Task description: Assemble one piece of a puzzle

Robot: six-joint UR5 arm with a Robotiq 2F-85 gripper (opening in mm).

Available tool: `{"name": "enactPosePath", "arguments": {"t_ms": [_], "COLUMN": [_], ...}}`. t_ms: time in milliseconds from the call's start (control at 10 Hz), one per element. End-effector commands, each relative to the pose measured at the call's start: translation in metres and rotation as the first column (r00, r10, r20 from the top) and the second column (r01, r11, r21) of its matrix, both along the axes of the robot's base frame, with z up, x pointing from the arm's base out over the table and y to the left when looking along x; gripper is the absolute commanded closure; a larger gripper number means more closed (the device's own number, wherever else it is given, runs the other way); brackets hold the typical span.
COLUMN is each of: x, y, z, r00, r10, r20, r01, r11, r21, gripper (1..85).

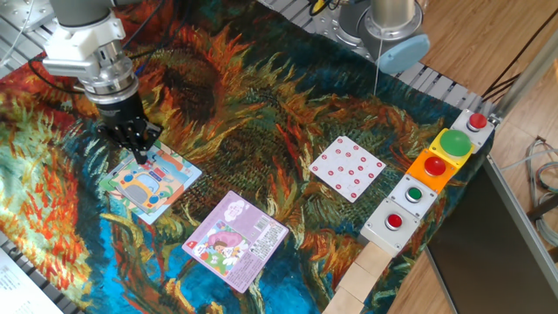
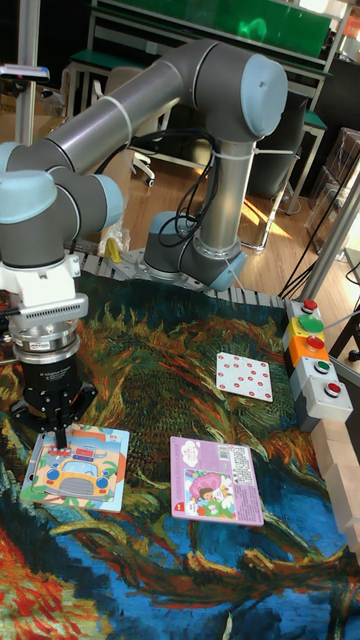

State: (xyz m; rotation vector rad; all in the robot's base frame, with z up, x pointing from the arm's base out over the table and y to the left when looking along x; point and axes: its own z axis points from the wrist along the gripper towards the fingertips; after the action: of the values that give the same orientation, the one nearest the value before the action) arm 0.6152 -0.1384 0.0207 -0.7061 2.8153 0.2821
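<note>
Landmark: painted cloth (image 1: 261,113) (image 2: 190,360), covering the table.
Purple-pink puzzle (image 1: 235,240) (image 2: 215,480): flat on the cloth, nearest the front edge, just right of the puzzle.
Puzzle (image 1: 148,180) (image 2: 78,467): flat on the cloth, front-left area; orange vehicle picture facing up.
Gripper (image 1: 139,155) (image 2: 60,436): pointing straight down over the puzzle's far edge; fingertips drawn close together, at or just above the board surface. Contact not determinable; clamping on a piece not determinable.
White card with red dots (image 1: 347,167) (image 2: 243,376): flat on the cloth, well apart from the puzzle, toward the right.
Button boxes (image 1: 432,174) (image 2: 312,355): in a row along the cloth's right edge.
</note>
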Motion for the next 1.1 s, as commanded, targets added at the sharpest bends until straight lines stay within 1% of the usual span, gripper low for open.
{"name": "enactPosePath", "arguments": {"t_ms": [0,100,500,1000], "x": [-0.001,-0.002,-0.003,-0.004], "y": [-0.015,-0.019,-0.033,-0.032], "z": [0.000,-0.001,-0.003,-0.007], "r00": [1.000,1.000,0.999,0.999], "r10": [0.016,0.020,0.046,0.049], "r20": [0.007,0.008,0.012,0.018], "r01": [-0.016,-0.020,-0.045,-0.049], "r11": [1.000,1.000,0.999,0.999], "r21": [-0.004,-0.012,-0.022,-0.015], "gripper": [84.3,84.3,84.3,84.3]}}
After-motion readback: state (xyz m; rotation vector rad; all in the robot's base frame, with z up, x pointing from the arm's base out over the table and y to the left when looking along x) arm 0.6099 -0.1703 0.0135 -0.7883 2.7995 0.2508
